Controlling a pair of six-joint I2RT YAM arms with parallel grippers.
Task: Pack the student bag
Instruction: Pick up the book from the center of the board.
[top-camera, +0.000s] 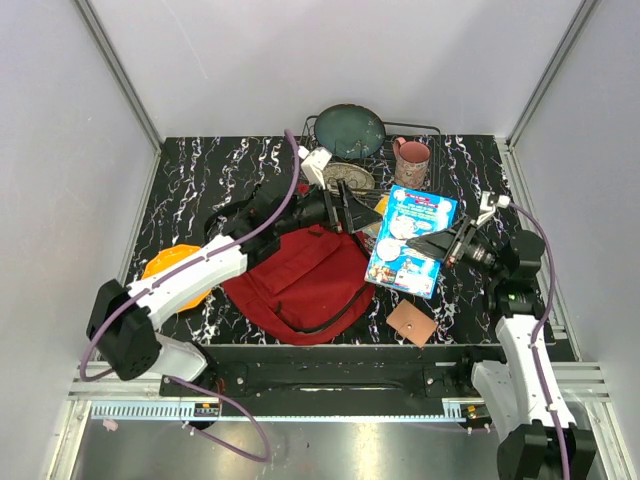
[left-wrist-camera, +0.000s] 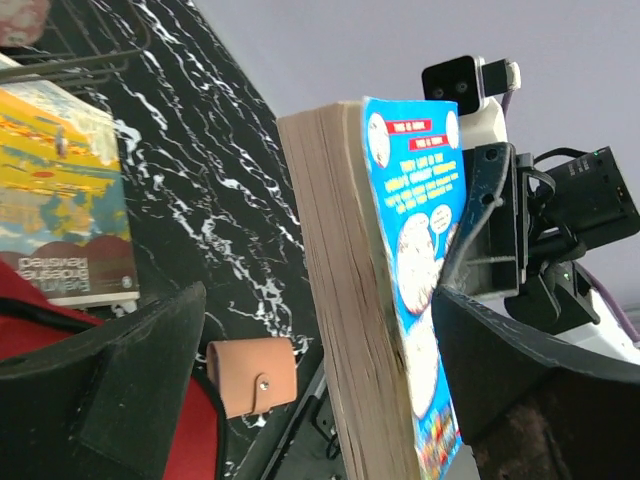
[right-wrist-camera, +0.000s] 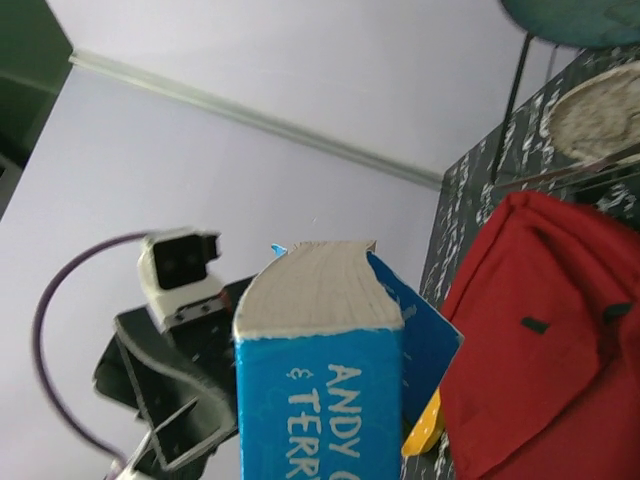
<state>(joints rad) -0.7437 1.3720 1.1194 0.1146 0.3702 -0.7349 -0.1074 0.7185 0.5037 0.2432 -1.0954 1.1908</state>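
My right gripper (top-camera: 452, 243) pinches the blue book (top-camera: 412, 240) by one edge, held above the table. My left gripper (top-camera: 345, 208) gapes beside it, empty. Risk: the heavy book pivots or slips from that edge pinch. The student bag (top-camera: 300, 285) lies flat under my left arm, and its mouth looks shut. A tan wallet (top-camera: 411, 322) and pink mug (top-camera: 411, 160) crowd in nearby.

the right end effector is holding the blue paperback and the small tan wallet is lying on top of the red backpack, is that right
Not quite. The tan wallet is not on the red backpack. It lies on the black marbled table beside the bag, near the front edge, as the top external view shows. The right end effector does hold the blue paperback.
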